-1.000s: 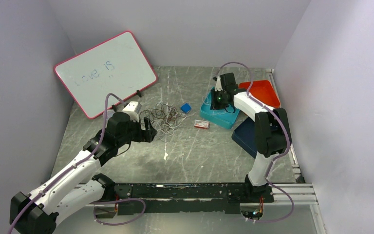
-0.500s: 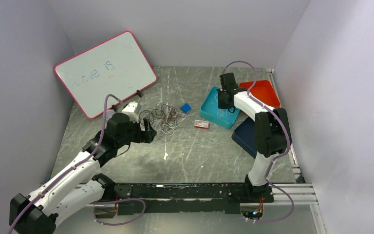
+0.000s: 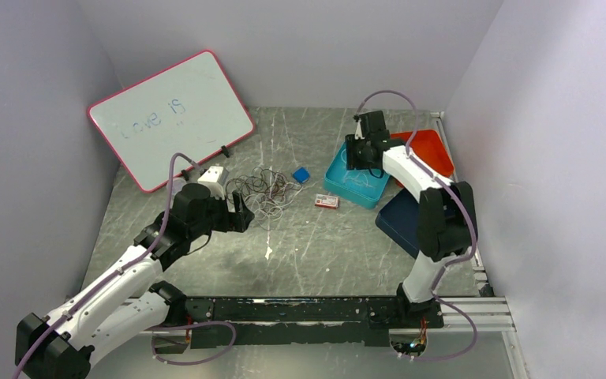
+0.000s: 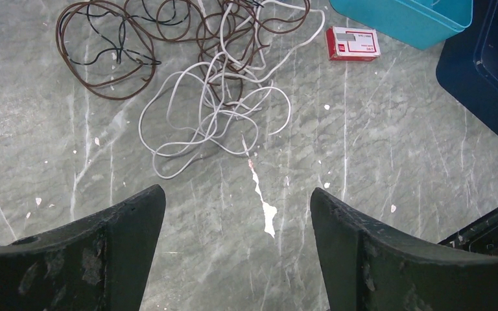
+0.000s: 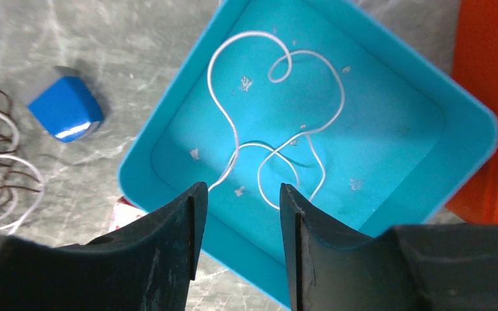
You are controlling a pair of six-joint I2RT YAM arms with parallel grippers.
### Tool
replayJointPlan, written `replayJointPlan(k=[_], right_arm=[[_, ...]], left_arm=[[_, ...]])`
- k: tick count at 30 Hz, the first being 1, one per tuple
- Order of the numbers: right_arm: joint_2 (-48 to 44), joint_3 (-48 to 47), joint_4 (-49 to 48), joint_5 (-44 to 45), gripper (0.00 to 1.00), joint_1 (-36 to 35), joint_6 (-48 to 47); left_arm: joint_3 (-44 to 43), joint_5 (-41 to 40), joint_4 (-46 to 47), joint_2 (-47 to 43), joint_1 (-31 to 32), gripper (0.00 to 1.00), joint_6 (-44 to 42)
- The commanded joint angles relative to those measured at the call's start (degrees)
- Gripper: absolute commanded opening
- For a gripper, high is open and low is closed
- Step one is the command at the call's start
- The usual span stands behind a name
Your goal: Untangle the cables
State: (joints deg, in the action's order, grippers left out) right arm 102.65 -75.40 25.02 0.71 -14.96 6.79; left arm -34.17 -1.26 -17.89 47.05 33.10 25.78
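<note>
**One white cable in the teal tray, the tangle still on the surface**

A single white cable [image 5: 277, 123] lies in loose loops on the floor of the teal tray [image 5: 168, 97]. One end of it runs out of sight behind a finger of the right gripper [image 5: 237, 201]. That gripper hangs directly over the tray with its jaws parted and nothing clamped between them.

The other cables [image 4: 201, 91] lie on the marbled grey surface well to the left of the teal tray. They form one tangle: dark brown loops on its far side and white loops on its near side, crossing each other in the middle.

The left gripper [image 4: 237, 214] is well above the surface on the side of the tangle away from the teal tray. Its jaws are spread wide and empty, and its fingertips stop short of the nearest white loop.

A blue block [image 5: 67, 108] sits between the tangle and the teal tray. A small red-and-white box [image 4: 353, 43] lies just beside the tray's near left edge. An orange tray [image 5: 489, 97] touches the teal tray's right side, and a dark blue tray [image 4: 486, 71] sits against its near right side.
</note>
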Motion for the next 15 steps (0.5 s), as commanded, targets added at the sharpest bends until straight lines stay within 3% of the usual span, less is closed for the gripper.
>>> replayJointPlan(k=[1,6,12,15], right_arm=[[-7.8,0.6,-1.5,0.9,0.5,-0.1,-0.6],[-14.6,4.6,-5.9,-2.5,0.51,-0.1,-1.2],[-22.5,13.6,-20.3,-11.6,0.53,-0.2,1.5],[-22.3,12.9,-19.7,-14.7,0.53,-0.2,3.1]], left_arm=[[-0.2,0.0,0.2,-0.1,0.2,0.87,0.1],[-1.0,0.1,0.9,1.2,0.3,0.87,0.0],[-1.2,0.2,1.1,1.6,0.2,0.87,0.4],[-1.4,0.1,0.8,1.2,0.2,0.87,0.6]])
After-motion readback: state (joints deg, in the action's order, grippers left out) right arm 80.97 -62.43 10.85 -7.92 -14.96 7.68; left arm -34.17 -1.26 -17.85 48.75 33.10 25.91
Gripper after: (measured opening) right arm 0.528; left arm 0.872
